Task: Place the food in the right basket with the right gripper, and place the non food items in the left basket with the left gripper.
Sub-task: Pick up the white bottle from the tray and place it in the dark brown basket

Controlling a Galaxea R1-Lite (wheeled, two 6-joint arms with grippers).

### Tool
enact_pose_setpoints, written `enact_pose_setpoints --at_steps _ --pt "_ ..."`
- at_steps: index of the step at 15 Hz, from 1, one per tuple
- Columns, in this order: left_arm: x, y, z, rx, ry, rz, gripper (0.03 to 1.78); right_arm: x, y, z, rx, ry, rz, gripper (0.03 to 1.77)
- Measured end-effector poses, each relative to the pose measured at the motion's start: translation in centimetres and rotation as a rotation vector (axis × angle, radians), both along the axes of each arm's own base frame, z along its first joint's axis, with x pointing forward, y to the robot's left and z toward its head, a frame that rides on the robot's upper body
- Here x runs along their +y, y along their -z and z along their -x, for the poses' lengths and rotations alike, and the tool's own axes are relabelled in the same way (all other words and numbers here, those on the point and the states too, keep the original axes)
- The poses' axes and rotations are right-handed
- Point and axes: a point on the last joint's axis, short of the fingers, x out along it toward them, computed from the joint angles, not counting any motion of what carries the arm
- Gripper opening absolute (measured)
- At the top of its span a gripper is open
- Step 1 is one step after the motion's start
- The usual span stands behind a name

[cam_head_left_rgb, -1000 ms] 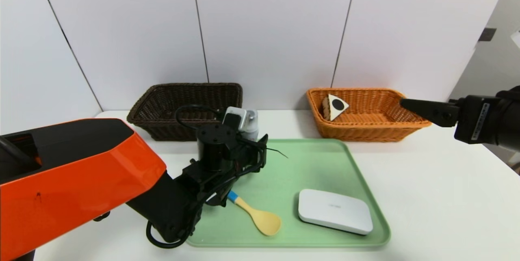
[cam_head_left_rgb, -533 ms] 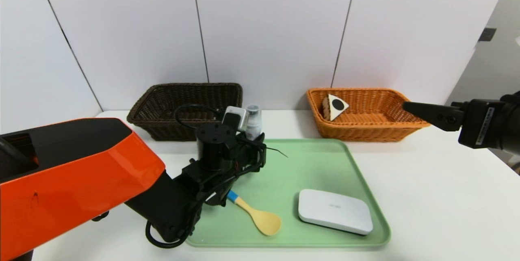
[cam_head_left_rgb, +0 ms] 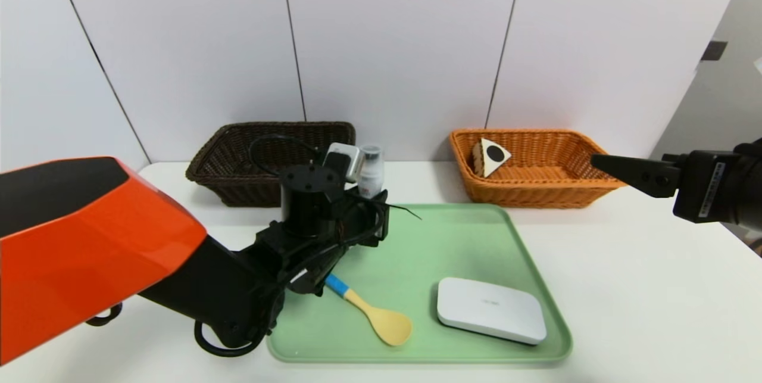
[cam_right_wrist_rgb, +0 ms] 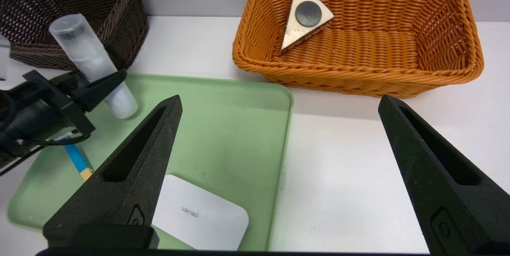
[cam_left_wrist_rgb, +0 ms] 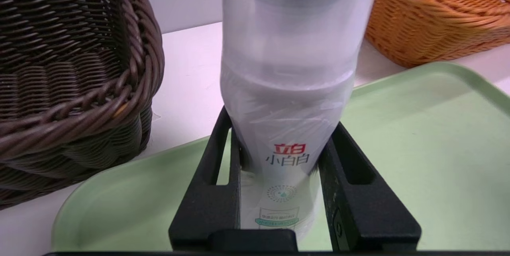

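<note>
My left gripper is shut on the small clear-white bottle, holding it just above the green tray's far left corner, beside the dark brown left basket. The yellow spoon with blue handle and the flat white box lie on the tray. The cake slice rests on its side in the orange right basket. My right gripper hangs open and empty at the far right, just in front of that basket.
The green tray covers the middle of the white table. Both baskets stand against the white wall panels. My orange left arm shell fills the near left.
My left gripper has closed on the bottle and lifted it slightly off the tray, drifting a little left. The right gripper has stayed almost still.
</note>
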Motion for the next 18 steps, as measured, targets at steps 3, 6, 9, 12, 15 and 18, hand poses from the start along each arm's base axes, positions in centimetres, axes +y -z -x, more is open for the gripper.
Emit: enact_pose_setpoints --at_steps 3,6,9,12,15,18 --pt "0.4 -3.1 0.7 0.018 0.038 -0.008 0.57 0.0 0.0 -0.1 0.002 -0.001 0.000 1.70" --pt "0.7 -7.2 1.2 -0.016 0.041 0.023 0.57 0.1 0.1 -0.1 0.007 0.000 0.002 1.70" --pt "1.7 -11.1 1.2 -0.033 0.017 0.039 0.57 0.1 0.1 -0.2 0.010 0.003 0.002 1.70" --pt "5.3 -13.5 -1.1 -0.046 -0.115 0.043 0.57 0.1 0.2 -0.3 0.015 0.004 0.003 1.70" --pt "9.7 -14.2 -3.6 -0.065 -0.236 0.051 0.57 0.2 0.4 -0.6 0.026 0.003 0.008 1.70" --pt "14.1 -13.7 -6.3 -0.059 -0.328 0.048 0.57 0.4 0.7 -1.0 0.040 0.004 0.015 1.70"
